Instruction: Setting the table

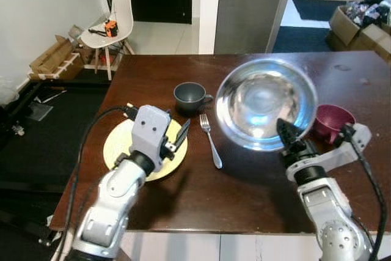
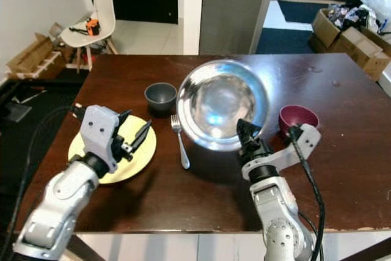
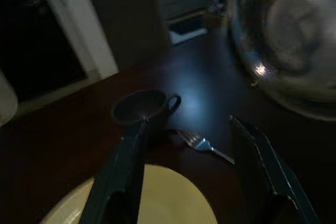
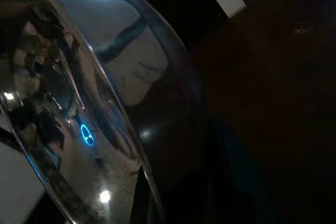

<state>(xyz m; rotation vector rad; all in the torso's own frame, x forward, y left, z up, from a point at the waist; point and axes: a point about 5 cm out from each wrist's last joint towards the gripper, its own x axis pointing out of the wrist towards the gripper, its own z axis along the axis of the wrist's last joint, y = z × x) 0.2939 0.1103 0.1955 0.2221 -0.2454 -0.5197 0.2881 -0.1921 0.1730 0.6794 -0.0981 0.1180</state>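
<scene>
A large shiny steel bowl [image 1: 266, 101] hangs tilted above the dark wooden table [image 1: 244, 181], its rim pinched by my right gripper [image 1: 287, 134], which is shut on it. My left gripper [image 1: 178, 137] hovers open over a yellow plate [image 1: 119, 145] at the table's front left. A silver fork [image 1: 211, 139] lies just right of the plate. Behind it stands a dark grey cup [image 1: 190, 97]. A maroon cup [image 1: 333, 121] sits to the right, partly behind the steel bowl. In the left wrist view the open fingers [image 3: 123, 166] frame the cup [image 3: 142, 107] and fork [image 3: 202, 144].
A white chair [image 1: 110, 19] with an orange tool on its seat stands beyond the table's far left corner. Cardboard boxes [image 1: 360, 25] lie on the floor at the far right and others [image 1: 52, 59] at the far left. A grey pillar [image 1: 250, 7] rises behind the table.
</scene>
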